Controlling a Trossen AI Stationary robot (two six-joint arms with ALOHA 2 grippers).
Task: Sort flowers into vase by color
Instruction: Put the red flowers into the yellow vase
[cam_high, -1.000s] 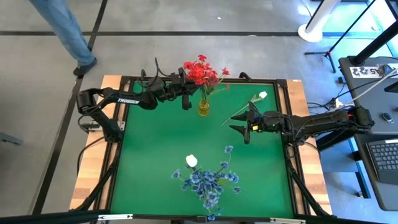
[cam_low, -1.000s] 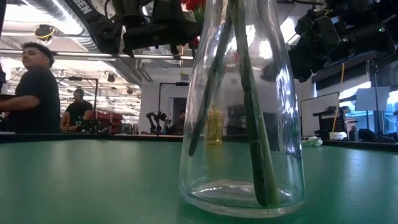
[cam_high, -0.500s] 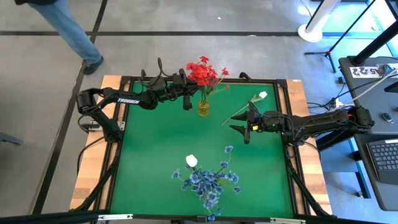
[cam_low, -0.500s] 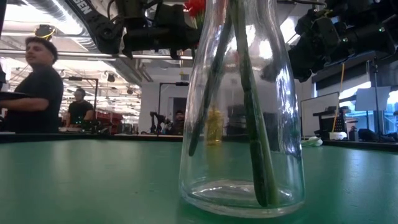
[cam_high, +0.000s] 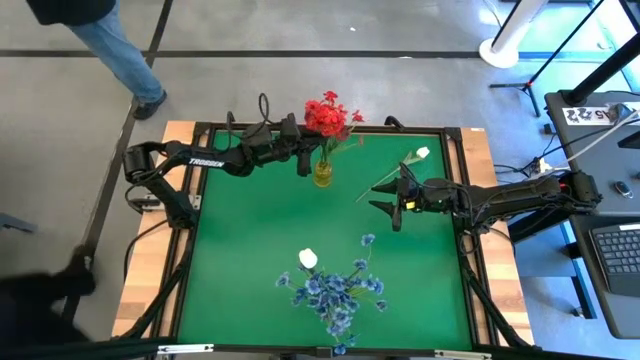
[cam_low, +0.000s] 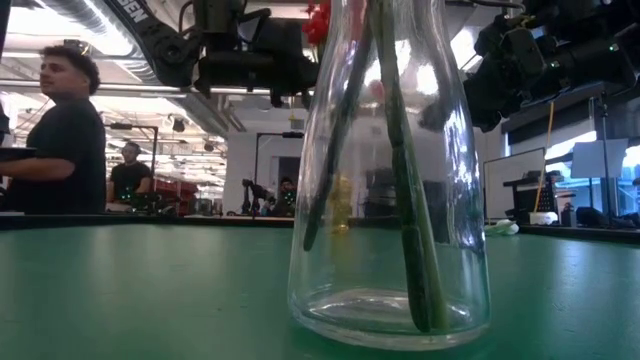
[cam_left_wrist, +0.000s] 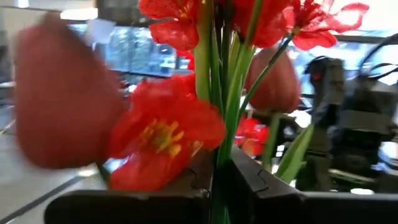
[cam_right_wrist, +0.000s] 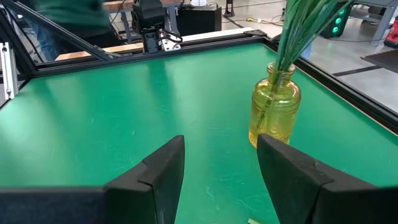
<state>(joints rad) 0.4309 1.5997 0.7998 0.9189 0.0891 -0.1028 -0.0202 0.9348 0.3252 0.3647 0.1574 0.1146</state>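
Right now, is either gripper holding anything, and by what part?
The left gripper is shut on the red flowers, gripping their green stems just below the blooms. The right gripper is open and empty.

Two vases stand on the green table (cam_high: 250, 240): one yellow glass vase (cam_high: 324, 174) near the far edge and one clear glass vase (cam_low: 390, 200) close to the low camera. The yellow vase holds one bunch of red flowers (cam_high: 328, 114); the single blooms overlap too much to count. One cluster of blue flowers (cam_high: 335, 292) sits near the front edge, its sprays too tangled to number. Two white buds show: one white bud (cam_high: 308, 260) beside the blue cluster, another white bud (cam_high: 423, 153) by the right edge. Two robot arms reach over the table.
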